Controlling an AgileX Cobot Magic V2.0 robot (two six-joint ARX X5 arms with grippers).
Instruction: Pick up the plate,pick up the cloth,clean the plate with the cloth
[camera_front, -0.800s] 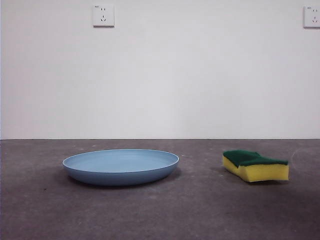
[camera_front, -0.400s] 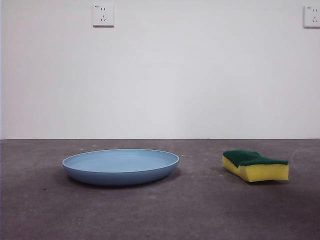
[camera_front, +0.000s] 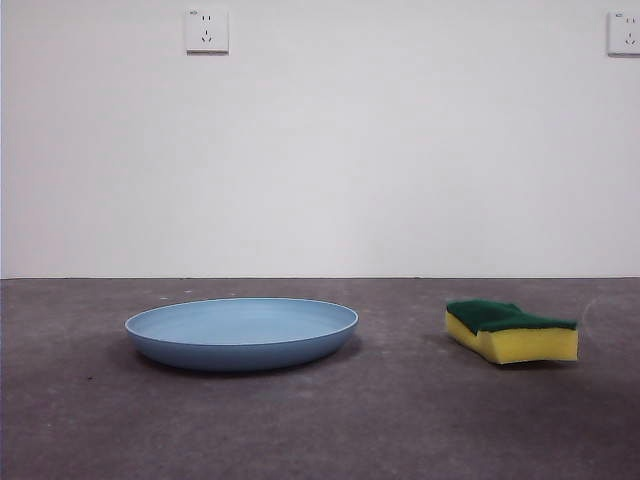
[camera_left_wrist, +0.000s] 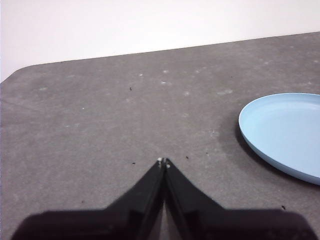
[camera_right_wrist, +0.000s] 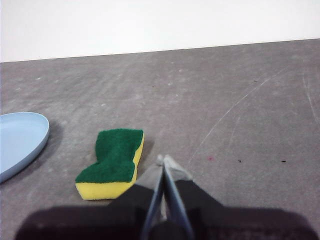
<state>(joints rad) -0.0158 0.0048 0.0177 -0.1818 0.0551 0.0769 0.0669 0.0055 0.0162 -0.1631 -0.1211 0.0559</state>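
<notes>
The light-blue plate (camera_front: 242, 333) lies flat on the dark grey table, left of centre in the front view. The cloth (camera_front: 511, 331), a yellow sponge with a green scouring top, rests on the table to its right. Neither arm shows in the front view. My left gripper (camera_left_wrist: 164, 162) is shut and empty above bare table, with the plate (camera_left_wrist: 285, 132) off to one side and ahead. My right gripper (camera_right_wrist: 163, 160) is shut and empty, held well above the table, short of the cloth (camera_right_wrist: 112, 162). The plate's edge (camera_right_wrist: 20, 142) shows to the left of the cloth.
A white wall stands behind the table with two power sockets (camera_front: 206, 31) high up. The table's rounded far corner (camera_left_wrist: 20, 72) shows in the left wrist view. Faint scratches mark the table surface (camera_right_wrist: 235, 110) ahead of the right gripper.
</notes>
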